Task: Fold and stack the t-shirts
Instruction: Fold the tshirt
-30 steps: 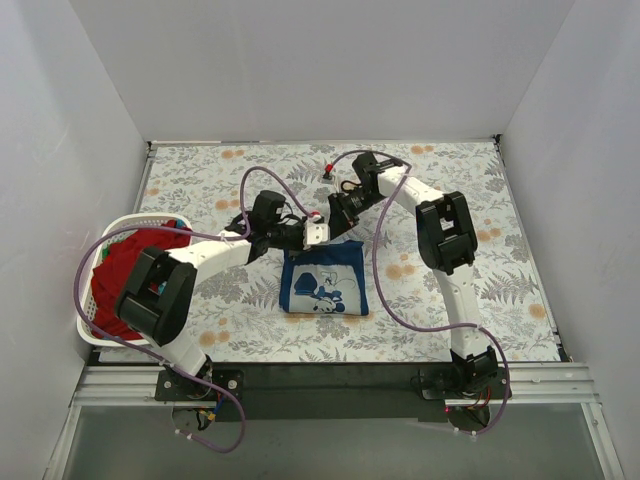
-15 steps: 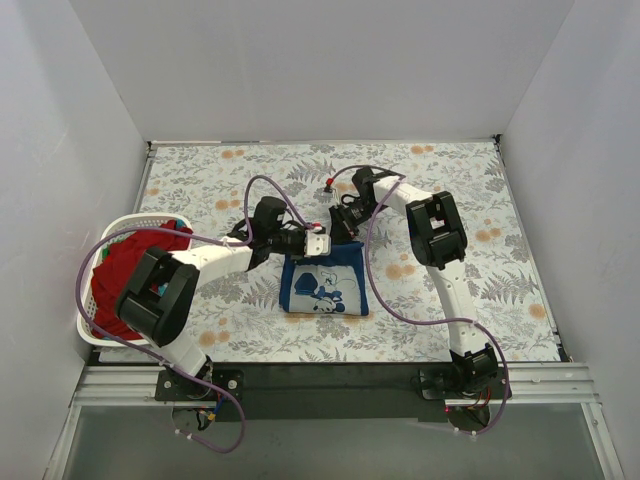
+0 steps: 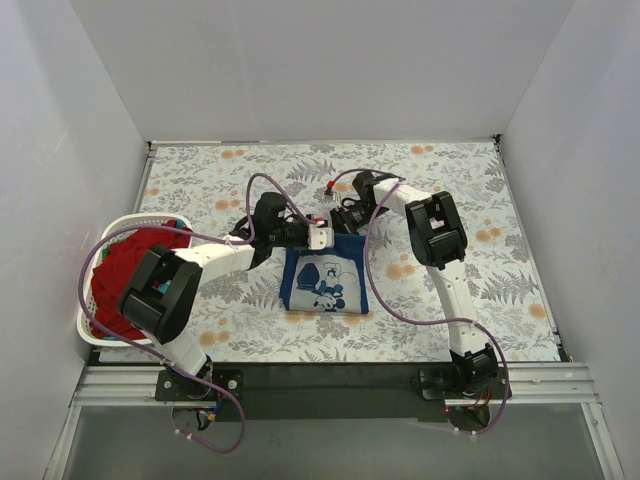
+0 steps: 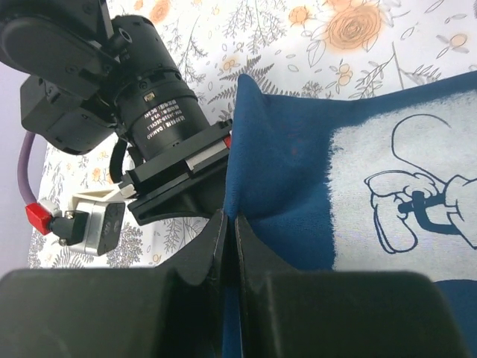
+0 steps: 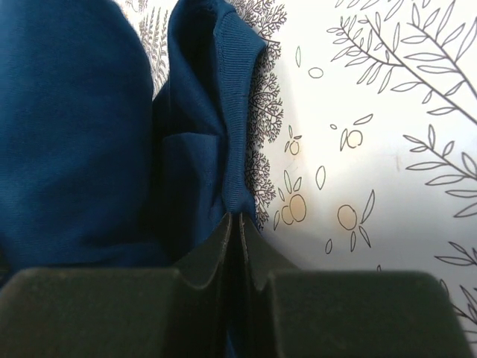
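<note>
Both the left gripper (image 4: 228, 218) and right gripper (image 5: 235, 218) are pinching the navy t-shirt (image 3: 323, 283) at its far side. The left gripper should be about to let go while the right gripper holds still.

I count three t-shirts: one navy shirt (image 3: 323, 282) with a white print, one red shirt (image 3: 125, 265), and one teal shirt (image 3: 178, 222) showing only as a sliver. There is one white basket (image 3: 88, 330) and one floral table cover (image 3: 450, 170). I have two arms and two grippers, my left gripper (image 4: 227, 224) and my right gripper (image 5: 237, 224). Purple cables come to two: the left cable (image 3: 247, 192) and the right cable (image 3: 372, 262).
</note>
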Controlling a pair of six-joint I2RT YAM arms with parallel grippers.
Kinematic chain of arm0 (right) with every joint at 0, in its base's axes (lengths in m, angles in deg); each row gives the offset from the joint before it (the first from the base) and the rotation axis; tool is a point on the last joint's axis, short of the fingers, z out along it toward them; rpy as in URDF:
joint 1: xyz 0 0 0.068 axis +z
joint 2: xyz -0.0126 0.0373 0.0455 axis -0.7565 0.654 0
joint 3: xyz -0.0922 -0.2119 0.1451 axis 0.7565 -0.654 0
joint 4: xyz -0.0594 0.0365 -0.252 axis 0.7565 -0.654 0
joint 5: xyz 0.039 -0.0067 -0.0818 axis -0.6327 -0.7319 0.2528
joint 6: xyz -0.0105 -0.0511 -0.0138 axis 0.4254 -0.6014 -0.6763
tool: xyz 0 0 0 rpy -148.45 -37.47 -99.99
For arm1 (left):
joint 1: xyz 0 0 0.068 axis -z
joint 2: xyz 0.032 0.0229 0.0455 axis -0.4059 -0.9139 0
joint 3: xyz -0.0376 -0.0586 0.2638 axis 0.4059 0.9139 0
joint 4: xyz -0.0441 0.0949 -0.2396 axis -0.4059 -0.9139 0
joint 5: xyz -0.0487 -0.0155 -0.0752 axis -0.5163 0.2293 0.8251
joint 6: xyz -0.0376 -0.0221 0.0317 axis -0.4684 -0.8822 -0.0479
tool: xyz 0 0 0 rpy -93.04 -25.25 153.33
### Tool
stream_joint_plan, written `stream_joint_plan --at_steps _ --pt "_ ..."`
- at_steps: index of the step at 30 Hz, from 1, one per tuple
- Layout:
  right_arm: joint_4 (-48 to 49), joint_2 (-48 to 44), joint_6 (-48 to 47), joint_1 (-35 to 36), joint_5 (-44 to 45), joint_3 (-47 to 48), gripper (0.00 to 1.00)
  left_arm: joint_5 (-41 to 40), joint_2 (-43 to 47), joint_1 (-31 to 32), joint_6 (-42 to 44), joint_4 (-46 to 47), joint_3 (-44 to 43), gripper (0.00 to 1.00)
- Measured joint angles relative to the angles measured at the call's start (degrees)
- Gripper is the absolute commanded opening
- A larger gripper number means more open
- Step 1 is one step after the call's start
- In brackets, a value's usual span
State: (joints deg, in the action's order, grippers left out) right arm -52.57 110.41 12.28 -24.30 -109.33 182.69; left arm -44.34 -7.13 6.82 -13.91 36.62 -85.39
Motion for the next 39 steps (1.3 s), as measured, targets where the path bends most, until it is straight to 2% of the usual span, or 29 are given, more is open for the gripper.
stream_joint_plan --at_steps 11,13,14,15,22,23,26,31,34,39 --pt "-0.2 -0.6 -0.5 0.0 0.7 -0.6 0.18 -4.7 -3.9 0.0 1.8 6.8 2.5 0.0" --pt "-0.7 -0.7 -0.2 0.0 1.8 0.0 0.21 -5.5 -4.0 0.0 2.1 7.2 3.0 0.1" --pt "-1.1 -0.8 0.0 0.0 2.7 0.6 0.27 -5.7 -4.0 0.0 2.3 7.2 3.0 0.14" --pt "-1.3 -1.0 0.3 0.2 3.7 1.1 0.3 -5.9 -3.8 0.0 2.3 7.1 3.0 0.23" --pt "-1.4 -5.2 0.4 0.3 14.6 4.4 0.55 -7.6 2.4 -0.1 -0.4 1.0 2.3 0.37" --pt "-1.3 -6.0 0.1 0.3 16.1 4.7 0.62 -7.7 3.9 -0.3 -1.6 -0.6 1.7 0.38" --pt "-1.2 -9.0 -1.1 0.1 20.8 5.5 0.68 -8.3 7.6 -0.8 -7.0 -7.1 -1.8 0.43" --pt "-1.2 -14.2 -2.4 -1.6 25.1 6.6 0.72 -8.3 8.8 -4.0 -20.9 -18.3 -11.2 0.49" --pt "-1.5 -16.7 -3.3 -4.5 25.4 6.5 0.72 -5.6 5.6 -9.0 -29.4 -25.1 -17.4 0.51" --pt "-3.3 -19.0 -5.6 -9.4 24.2 3.6 0.68 0.5 -6.0 -16.2 -42.2 -35.2 -26.7 0.53"
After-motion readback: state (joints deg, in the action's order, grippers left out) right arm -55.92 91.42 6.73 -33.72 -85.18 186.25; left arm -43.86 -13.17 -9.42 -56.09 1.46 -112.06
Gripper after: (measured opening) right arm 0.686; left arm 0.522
